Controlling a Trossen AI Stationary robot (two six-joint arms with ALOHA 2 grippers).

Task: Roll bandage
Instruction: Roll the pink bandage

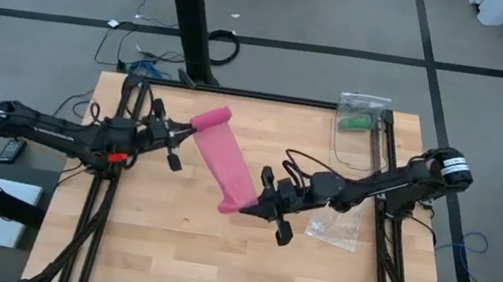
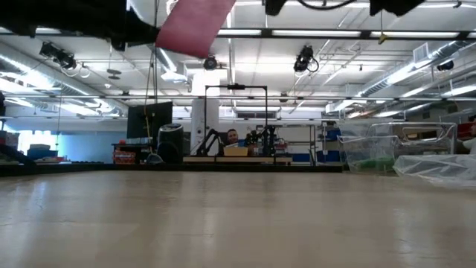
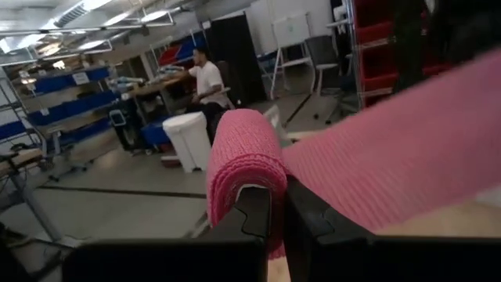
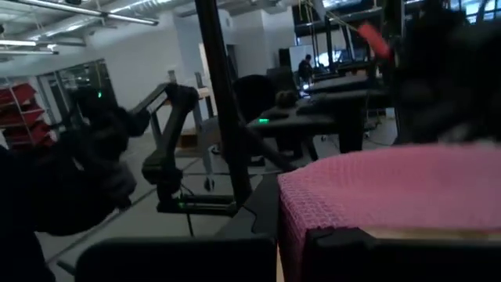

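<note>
The magenta-pink bandage (image 1: 224, 162) hangs in the air as a flat strip between my two grippers, clear of the wooden table (image 1: 164, 249). Its far left end is wound into a short roll (image 1: 213, 117). My left gripper (image 1: 189, 129) is shut on that rolled end, and my right gripper (image 1: 252, 202) is shut on the strip's other end nearer the table's middle. In the low view only a pink piece of the bandage (image 2: 195, 26) shows at the top, high above the tabletop. My left gripper pinches the rolled end (image 3: 249, 182) of the bandage between its two fingers (image 3: 254, 219), coming level from the table's left. The roll stands up above the fingertips, and the strip runs off from it toward my right gripper, lifted clear. My right gripper pinches the flat free end of the strip (image 4: 291, 223) between its two fingers (image 4: 368, 247), coming about level from the table's right. The strip spreads wide and flat above the fingers. How many layers it has I cannot tell.
A clear crinkly plastic bag (image 1: 334, 225) lies on the table just right of my right gripper. A second clear bag with a green roll (image 1: 356, 122) sits at the far right corner. Bare wood (image 1: 173, 250) lies along the near side.
</note>
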